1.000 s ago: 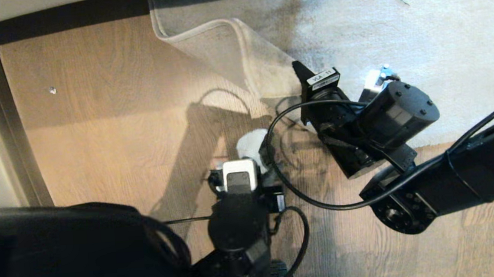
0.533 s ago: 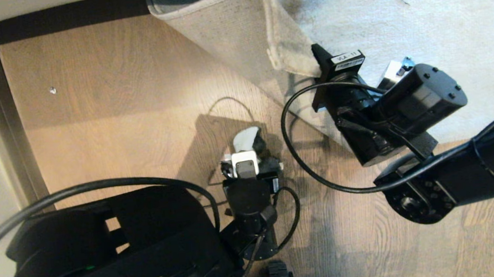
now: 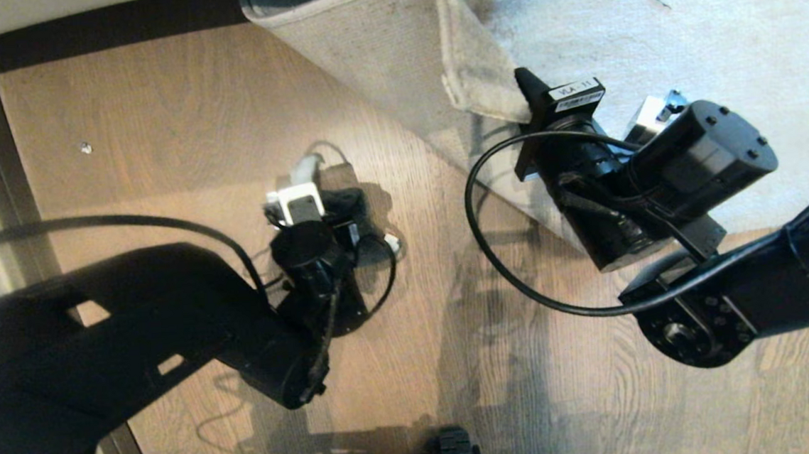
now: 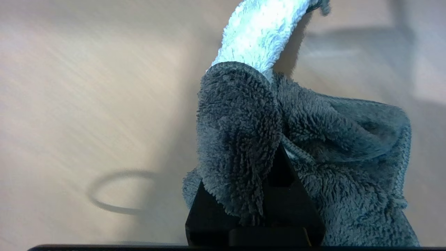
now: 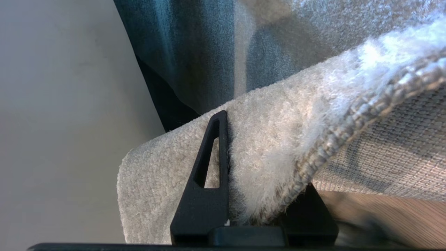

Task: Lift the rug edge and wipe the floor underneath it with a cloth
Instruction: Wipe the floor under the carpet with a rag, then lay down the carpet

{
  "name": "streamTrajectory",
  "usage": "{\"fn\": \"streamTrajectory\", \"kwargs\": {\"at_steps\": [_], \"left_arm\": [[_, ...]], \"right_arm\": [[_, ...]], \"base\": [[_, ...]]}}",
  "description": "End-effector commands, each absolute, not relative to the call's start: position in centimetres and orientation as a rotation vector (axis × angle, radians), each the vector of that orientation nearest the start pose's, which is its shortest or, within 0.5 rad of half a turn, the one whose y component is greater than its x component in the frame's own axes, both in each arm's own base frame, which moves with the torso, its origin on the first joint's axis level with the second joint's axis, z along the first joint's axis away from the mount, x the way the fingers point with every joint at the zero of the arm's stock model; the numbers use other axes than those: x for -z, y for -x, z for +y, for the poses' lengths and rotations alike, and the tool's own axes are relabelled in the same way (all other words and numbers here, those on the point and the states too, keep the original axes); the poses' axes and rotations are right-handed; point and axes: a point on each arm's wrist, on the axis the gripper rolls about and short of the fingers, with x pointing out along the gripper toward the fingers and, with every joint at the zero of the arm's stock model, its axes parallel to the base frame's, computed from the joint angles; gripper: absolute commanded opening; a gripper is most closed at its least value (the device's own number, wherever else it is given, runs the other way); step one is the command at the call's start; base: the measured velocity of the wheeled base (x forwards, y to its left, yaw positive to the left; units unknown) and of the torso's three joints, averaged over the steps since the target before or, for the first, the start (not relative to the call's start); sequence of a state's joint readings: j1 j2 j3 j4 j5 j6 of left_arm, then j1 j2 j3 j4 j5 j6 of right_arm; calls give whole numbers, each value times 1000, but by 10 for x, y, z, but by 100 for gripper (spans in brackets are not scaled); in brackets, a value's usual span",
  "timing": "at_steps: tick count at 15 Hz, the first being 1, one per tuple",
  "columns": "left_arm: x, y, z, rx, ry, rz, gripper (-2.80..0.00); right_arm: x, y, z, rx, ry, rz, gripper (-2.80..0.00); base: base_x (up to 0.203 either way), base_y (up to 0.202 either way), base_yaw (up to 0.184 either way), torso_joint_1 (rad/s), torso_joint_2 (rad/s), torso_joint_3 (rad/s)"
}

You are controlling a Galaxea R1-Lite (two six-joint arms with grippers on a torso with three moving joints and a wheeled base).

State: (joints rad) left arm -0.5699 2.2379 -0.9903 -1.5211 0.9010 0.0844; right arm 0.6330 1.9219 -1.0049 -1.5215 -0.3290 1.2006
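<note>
We see the floor [image 3: 156, 130] newly bared: the rug edge [image 3: 451, 74], clamped in the right end effector [image 5: 251, 195], now stands folded higher, beige backing up. The left end effector [image 4: 258, 209], closed on the cloth [image 4: 296, 139], has swept left across the planks, so we judge wiping is under way.

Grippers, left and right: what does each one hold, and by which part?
The left gripper holds the cloth by a bunched fold. The right gripper holds the rug edge, clamped at its lifted corner.
</note>
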Motion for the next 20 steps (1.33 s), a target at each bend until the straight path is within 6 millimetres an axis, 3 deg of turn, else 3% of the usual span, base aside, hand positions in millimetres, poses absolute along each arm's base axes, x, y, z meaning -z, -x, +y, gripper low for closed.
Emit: {"fn": "streamTrajectory", "kwargs": {"at_steps": [1,4,9,12,14,18,20], "left_arm": [[-168,-344,-163,-426,150,-301,-280],[-182,-315,-137,-456,100,-281,-280],[-184,-229,-92,-468,14,-201,-280],[-177,-174,-52,-536,-32,-169,-280],[-166,-146,-17,-682,-76,-137,-280],[-171,-124,21,-954,-114,-160,-280],[-180,-109,23,-986,-138,-203,-280]], "right_arm": [[-251,-286,201,-625,-1463,-337,-280],[-247,-282,199,-626,-1459,-315,-280],[-237,-272,194,-655,-1427,-236,-280],[-236,-272,193,-651,-1425,-234,-280],[-236,-271,193,-652,-1425,-233,-280],[-235,-272,194,-652,-1425,-229,-280],[-235,-272,194,-651,-1424,-229,-280]], "base": [[0,0,0,0,0,0],[0,0,0,0,0,0],[0,0,0,0,0,0],[0,0,0,0,0,0],[0,0,0,0,0,0],[0,0,0,0,0,0],[0,0,0,0,0,0]]}}
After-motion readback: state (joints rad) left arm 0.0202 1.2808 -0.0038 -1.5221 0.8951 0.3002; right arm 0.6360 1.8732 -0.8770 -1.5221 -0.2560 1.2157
